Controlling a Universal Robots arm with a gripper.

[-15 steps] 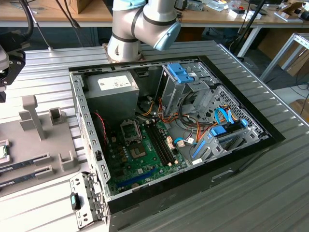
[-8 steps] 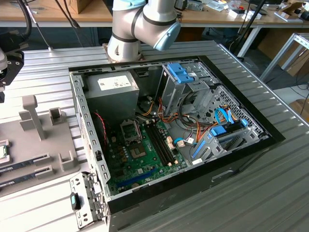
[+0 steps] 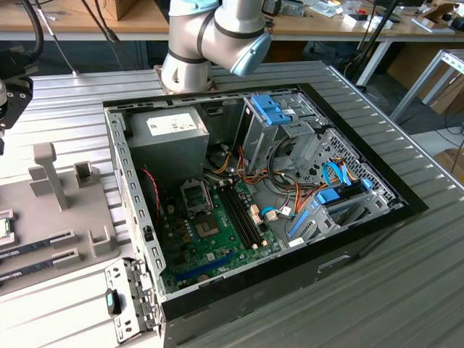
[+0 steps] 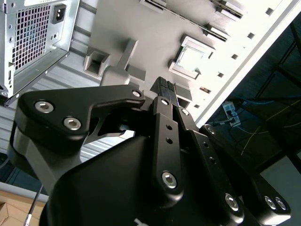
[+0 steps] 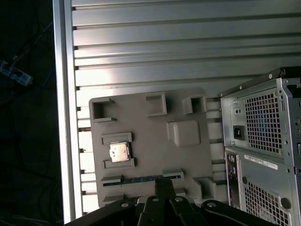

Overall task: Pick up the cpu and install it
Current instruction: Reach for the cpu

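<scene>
The cpu point(image 5: 119, 152) lies in a pocket of the grey tray point(image 5: 150, 127) on the table point(image 5: 164, 47). The fingers point(image 5: 160, 185), clenched on nothing, hang above the tray, apart from the cpu. The computer case point(image 5: 263, 141) lies beside the tray.

A ribbed metal table point(image 3: 406, 290) carries an open computer case point(image 3: 290, 279) lying on its side at the middle, with a grey plastic tray point(image 3: 80, 210) just beside it at the exterior view's left.
</scene>
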